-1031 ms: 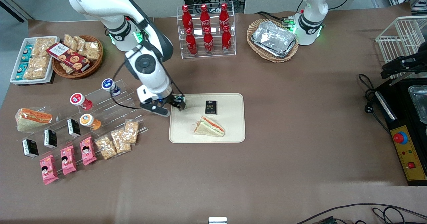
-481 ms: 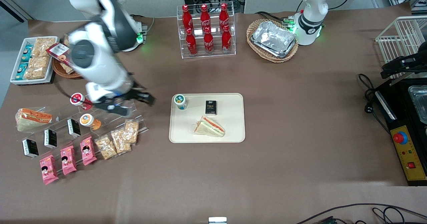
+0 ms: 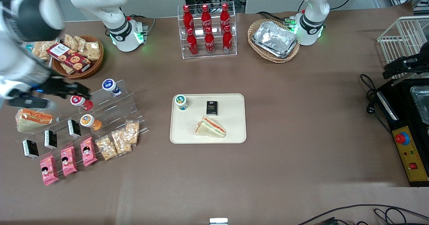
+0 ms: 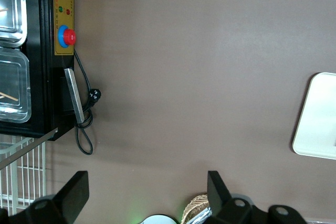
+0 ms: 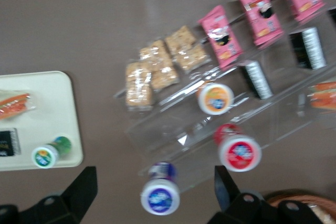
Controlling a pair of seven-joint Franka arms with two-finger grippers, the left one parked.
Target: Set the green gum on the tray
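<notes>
One green gum (image 3: 181, 102) stands upright, lid up, on the tray (image 3: 234, 131); the empty gripper (image 3: 72, 91), fingers apart, hangs well apart.

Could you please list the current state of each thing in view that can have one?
green gum: upright on the tray, lid on
tray: flat on the table, holding gum, sandwich, black box
sandwich: wrapped, lying on the tray
black box: lying flat on the tray
gripper: open, empty, above the clear rack, toward the working arm's end
blue-lidded canister: on the rack, lid on
</notes>
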